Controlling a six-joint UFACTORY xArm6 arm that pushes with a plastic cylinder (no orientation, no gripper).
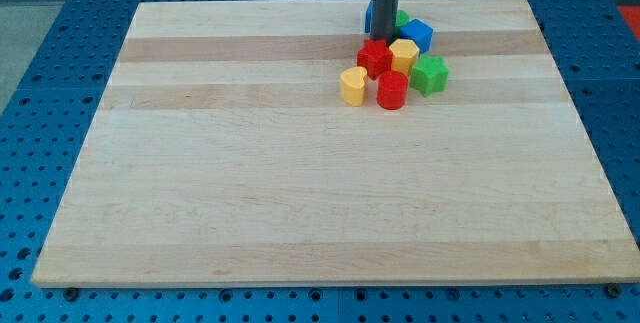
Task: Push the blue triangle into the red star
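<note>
Our tip point(383, 37) carries no jaws, so nothing opens or shuts and nothing is held; it is a plain rod resting on the board point(250, 183) at the far side, right of centre. It stands at the far edge of the cluster, touching or just short of the red star point(374, 57) on its near side. The blue triangle point(370, 16) is mostly hidden behind the rod; only a blue sliver shows at the rod's left, so we cannot tell its exact pose.

As we judge it, we are between triangle and star, which is the wrong side. To push well, we go around to the triangle's far side and drive it near-ward.

Just right sit a green block point(402, 18) and a blue cube point(417, 34); nearer lie a yellow block point(404, 55), a green star point(430, 74), a red cylinder point(392, 91) and a yellow heart point(353, 85). We keep our line narrow to spare them.
</note>
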